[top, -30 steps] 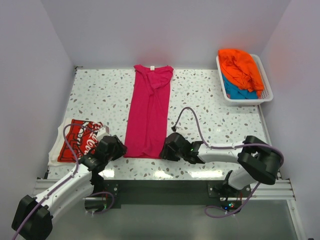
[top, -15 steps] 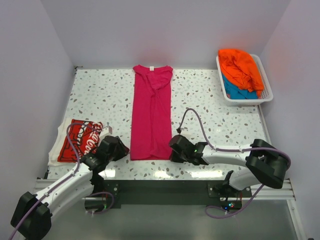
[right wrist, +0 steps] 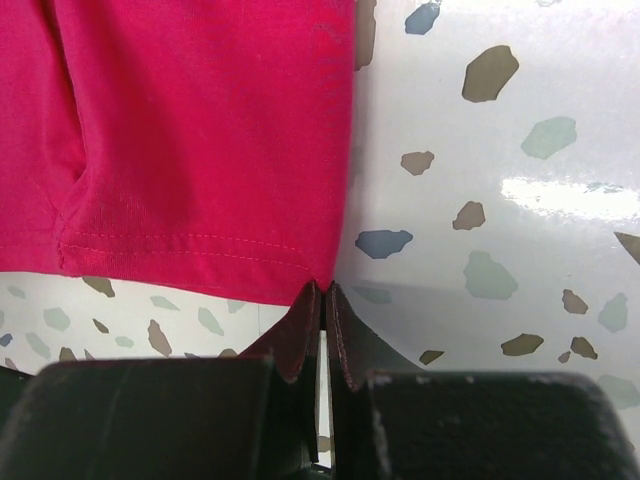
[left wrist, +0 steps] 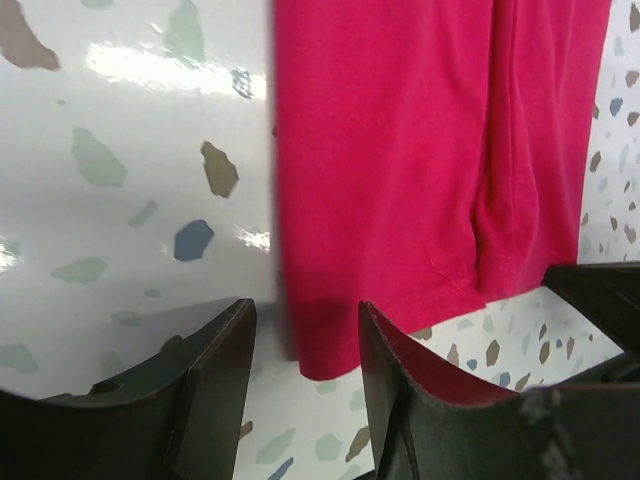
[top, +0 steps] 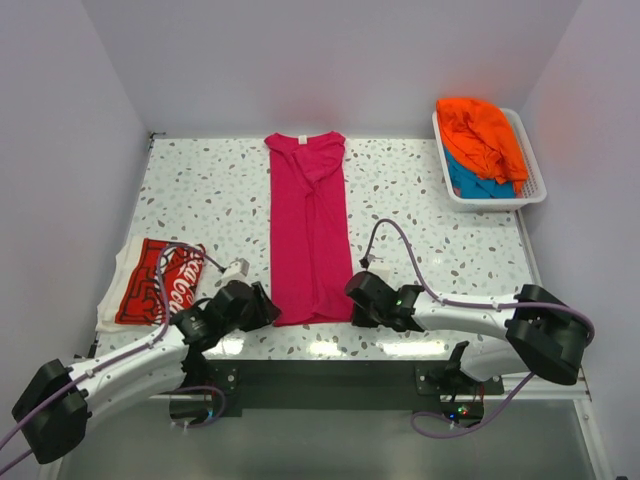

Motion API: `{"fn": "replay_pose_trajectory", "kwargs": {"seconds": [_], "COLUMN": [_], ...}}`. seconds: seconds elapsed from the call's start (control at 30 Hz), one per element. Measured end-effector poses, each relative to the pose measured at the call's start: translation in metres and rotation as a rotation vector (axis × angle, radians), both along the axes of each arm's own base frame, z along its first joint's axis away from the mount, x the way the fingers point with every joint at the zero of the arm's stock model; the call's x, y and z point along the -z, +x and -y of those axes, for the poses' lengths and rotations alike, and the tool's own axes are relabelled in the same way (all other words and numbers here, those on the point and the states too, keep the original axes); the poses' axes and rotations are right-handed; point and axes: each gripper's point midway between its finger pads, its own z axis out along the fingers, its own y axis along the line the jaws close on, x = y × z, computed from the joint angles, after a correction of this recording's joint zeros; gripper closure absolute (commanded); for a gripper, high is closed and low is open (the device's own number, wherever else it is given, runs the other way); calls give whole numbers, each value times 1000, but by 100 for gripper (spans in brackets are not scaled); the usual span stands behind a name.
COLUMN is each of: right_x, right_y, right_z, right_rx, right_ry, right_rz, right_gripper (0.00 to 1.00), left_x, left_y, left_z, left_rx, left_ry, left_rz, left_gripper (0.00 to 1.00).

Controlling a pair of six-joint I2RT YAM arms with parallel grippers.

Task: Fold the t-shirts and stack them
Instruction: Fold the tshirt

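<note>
White speckled stone-pattern table (top: 200,190), glossy enough to throw back the lights, closed in by plain pale walls (top: 300,60) on three sides: that is the whole room I am working in.

I count four t-shirts, one basket and my two arms. The magenta-pink t-shirt (top: 310,230) lies flat as one long narrow strip, its hem at my fingers and its collar at the far wall. The left fingers (left wrist: 215,385) are spread, and the hem's left corner lies in the gap between them without either one touching it, as far as the wrist view shows. The right fingers (right wrist: 300,335) are pressed together with their tips at the hem's right corner; I cannot tell whether any cloth is caught between them.

The red t-shirt (top: 160,280) with white script lies folded, near and to the left of the left fingers. Well apart from the right fingers, far beyond them and to their right, the white slatted basket (top: 490,203) holds the orange t-shirt (top: 480,130) crumpled on top of the teal-blue t-shirt (top: 470,182).
</note>
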Motion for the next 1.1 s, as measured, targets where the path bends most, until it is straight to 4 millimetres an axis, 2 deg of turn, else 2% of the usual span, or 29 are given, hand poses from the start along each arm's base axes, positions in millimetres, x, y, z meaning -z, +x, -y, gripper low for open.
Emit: {"fn": "replay_pose_trajectory", "kwargs": {"seconds": [0.27, 0.37, 0.4, 0.47, 0.5, 0.57, 0.6, 0.8, 1.0, 1.1], "right_x": [0, 0, 0, 0, 0, 0, 0, -6, -14, -14], "right_y": [-2, -2, -3, -4, -4, -5, -6, -17, -40, -44], "right_z": [-3, -5, -6, -7, -7, -7, -6, 3, 3, 9], "right_rx": [-13, -17, -19, -25, -27, -32, -34, -61, -139, -165], "right_ry": [20, 31, 34, 40, 42, 45, 45, 60, 54, -1], "right_rz": [-9, -11, -13, -16, -17, -17, -18, -24, -22, -24], "right_gripper": [100, 100, 100, 100, 100, 100, 100, 100, 100, 100], "left_x": [1, 3, 4, 7, 7, 8, 7, 7, 4, -6], "left_y": [-16, -19, -20, -22, -23, -25, -25, -38, -58, -53], "left_z": [16, 20, 20, 21, 22, 22, 23, 23, 21, 21], "left_rx": [29, 28, 32, 28, 30, 36, 42, 84, 159, 152], "left_ry": [-36, -40, -36, -31, -27, -19, -19, 2, 70, 96], "left_rz": [-41, -52, -55, -71, -76, -83, -83, -95, -109, -84], "left_gripper": [55, 63, 71, 80, 89, 98, 100, 100, 100, 100]}}
